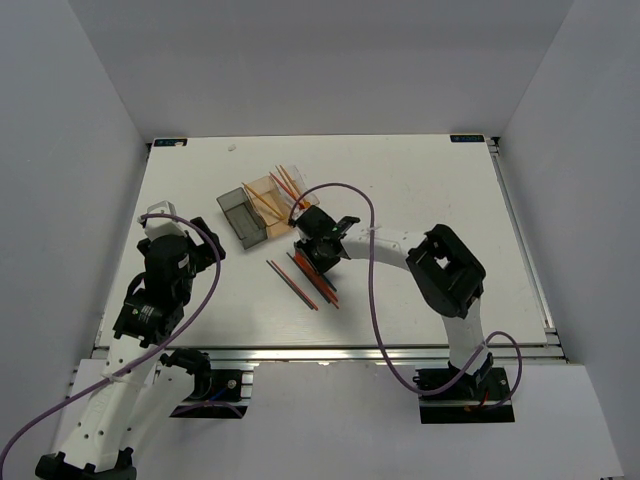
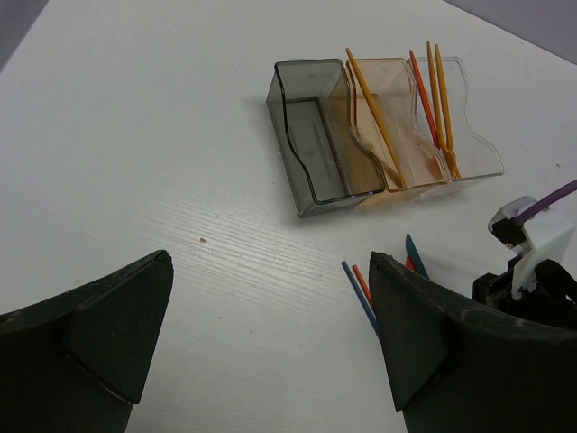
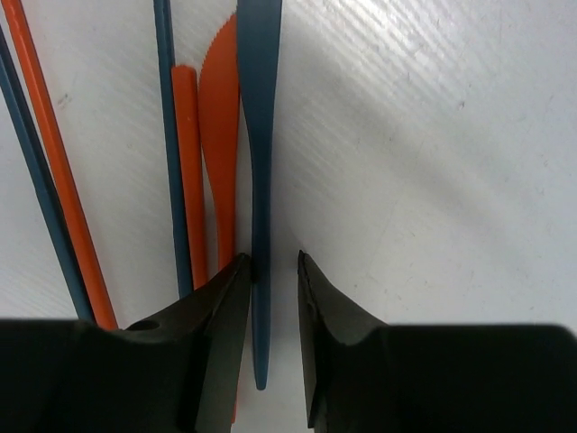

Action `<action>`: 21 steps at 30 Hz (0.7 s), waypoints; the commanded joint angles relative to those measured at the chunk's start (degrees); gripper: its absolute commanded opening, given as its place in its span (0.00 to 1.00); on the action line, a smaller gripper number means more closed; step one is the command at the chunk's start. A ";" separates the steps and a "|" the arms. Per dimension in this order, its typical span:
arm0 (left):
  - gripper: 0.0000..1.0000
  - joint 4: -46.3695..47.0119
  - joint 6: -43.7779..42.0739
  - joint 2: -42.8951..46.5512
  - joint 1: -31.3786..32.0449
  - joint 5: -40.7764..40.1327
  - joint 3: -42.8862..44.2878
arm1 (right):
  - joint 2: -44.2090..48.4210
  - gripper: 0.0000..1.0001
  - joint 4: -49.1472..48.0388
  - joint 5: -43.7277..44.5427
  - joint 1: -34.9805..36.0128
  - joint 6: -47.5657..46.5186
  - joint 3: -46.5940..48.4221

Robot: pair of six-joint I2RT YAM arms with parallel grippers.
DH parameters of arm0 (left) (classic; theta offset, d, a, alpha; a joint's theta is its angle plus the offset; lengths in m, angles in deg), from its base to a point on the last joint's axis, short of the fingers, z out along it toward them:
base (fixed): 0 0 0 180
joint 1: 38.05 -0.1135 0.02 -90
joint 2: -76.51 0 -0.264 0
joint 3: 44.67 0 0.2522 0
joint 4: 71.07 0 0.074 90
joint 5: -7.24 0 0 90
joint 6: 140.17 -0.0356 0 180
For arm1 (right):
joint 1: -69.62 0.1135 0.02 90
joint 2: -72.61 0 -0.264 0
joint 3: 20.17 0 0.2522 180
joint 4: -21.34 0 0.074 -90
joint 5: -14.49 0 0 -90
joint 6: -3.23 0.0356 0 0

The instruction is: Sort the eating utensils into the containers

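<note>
Left tool (image 2: 270, 338) wide open, holding nothing, hovering over the tabletop (image 1: 440, 190) on its 9 o'clock side. Bins (image 1: 245, 215) sit toward 10 o'clock from tabletop centre, joined in a row: grey bin (image 2: 311, 135), amber bin (image 2: 406, 99), clear bin (image 2: 473, 135). One orange stick (image 2: 375, 117) leans in the amber bin; a red stick (image 2: 423, 90) and two orange ones lean in the clear bin. Loose utensils (image 1: 303, 283), blue and orange, lie flat at 5 o'clock from the bins. Right tool (image 3: 270, 271) is low over them, jaws narrowly apart, straddling a blue utensil (image 3: 261, 135) that lies on the tabletop. One finger touches it and a gap shows at the other, so not clamped. Orange knife (image 3: 221, 135) lies just beside it at 9 o'clock.
</note>
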 commanded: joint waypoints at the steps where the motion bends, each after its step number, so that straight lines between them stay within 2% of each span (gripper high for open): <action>1: 0.98 0.69 -0.18 -0.11 0.26 0.01 -0.26 | 0.67 0.33 4.43 -0.92 -0.11 0.07 -5.39; 9: 0.98 0.60 -0.27 -0.02 0.17 0.10 -0.26 | 2.52 0.30 4.96 -0.74 -0.11 0.25 -8.39; 12: 0.98 0.51 -0.27 0.06 0.17 -0.08 -0.17 | 1.11 0.21 5.66 -1.10 -0.03 -0.11 -7.25; 16: 0.98 0.51 -0.10 0.42 0.17 -0.25 -0.26 | -0.03 0.00 5.49 0.48 -0.03 -0.37 -6.90; 21: 0.98 0.33 -0.01 0.94 0.17 -0.78 -0.26 | 6.72 0.00 0.58 4.53 -0.37 2.96 -10.83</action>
